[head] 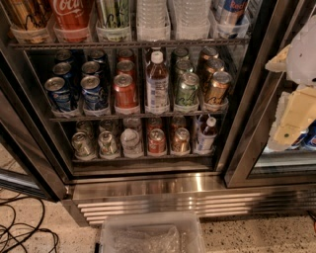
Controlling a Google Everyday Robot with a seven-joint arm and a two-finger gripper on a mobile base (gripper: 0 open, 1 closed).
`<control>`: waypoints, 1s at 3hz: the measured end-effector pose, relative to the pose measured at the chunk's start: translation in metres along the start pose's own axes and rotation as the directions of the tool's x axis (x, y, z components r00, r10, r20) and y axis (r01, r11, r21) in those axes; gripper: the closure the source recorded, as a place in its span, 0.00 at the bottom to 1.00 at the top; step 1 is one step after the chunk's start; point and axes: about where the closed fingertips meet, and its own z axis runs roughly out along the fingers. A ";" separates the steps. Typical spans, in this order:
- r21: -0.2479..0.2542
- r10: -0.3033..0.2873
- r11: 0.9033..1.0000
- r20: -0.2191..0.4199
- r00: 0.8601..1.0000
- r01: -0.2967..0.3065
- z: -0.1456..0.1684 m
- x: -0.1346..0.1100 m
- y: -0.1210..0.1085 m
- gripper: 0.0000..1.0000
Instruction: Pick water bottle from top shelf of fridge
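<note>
Camera view looks down into the fridge (148,190), whose top shelf (74,45) runs along the upper edge of the frame. Two clear ribbed bottles stand there side by side near the middle: the water bottle (152,19) and, just beside it on the right, a second clear bottle (190,17). Both are upright, long axis vertical, necks pointing up. The frame's top edge cuts off their caps, so only the lower bodies show. Left of them on the same shelf stand three tall cans: a gold-and-black can (29,17), a red cola can (73,17) and a green-and-white can (113,17). One blue-and-silver can (231,12) stands to their right.

On the middle rack (98,117) the front row holds two blue cans (59,93), one red can (125,90), one labelled bottle (157,84) with a white cap, one green can (187,88) and one bronze can (217,86), with more cans lined up behind. The bottom rack (123,158) shows five front cans (157,142) and one small white-capped bottle (206,133).

The gripper (292,121), cream and white, hangs at the right edge, in front of the right-hand door (261,128), well apart from the water bottle and lower than the top shelf. It is open. A clear plastic bin (153,232) sits on the floor below the base grille (163,205), and dark cables (22,222) lie at the left.
</note>
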 end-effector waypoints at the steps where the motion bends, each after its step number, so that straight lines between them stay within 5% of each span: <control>1: 0.000 0.000 1.000 0.000 1.000 0.000 0.000 0.000 0.000 0.00; 2: 0.014 -0.001 1.000 0.027 1.000 0.001 0.002 -0.004 -0.002 0.00; 3: 0.046 -0.004 0.999 0.124 0.992 -0.002 0.009 -0.017 -0.006 0.00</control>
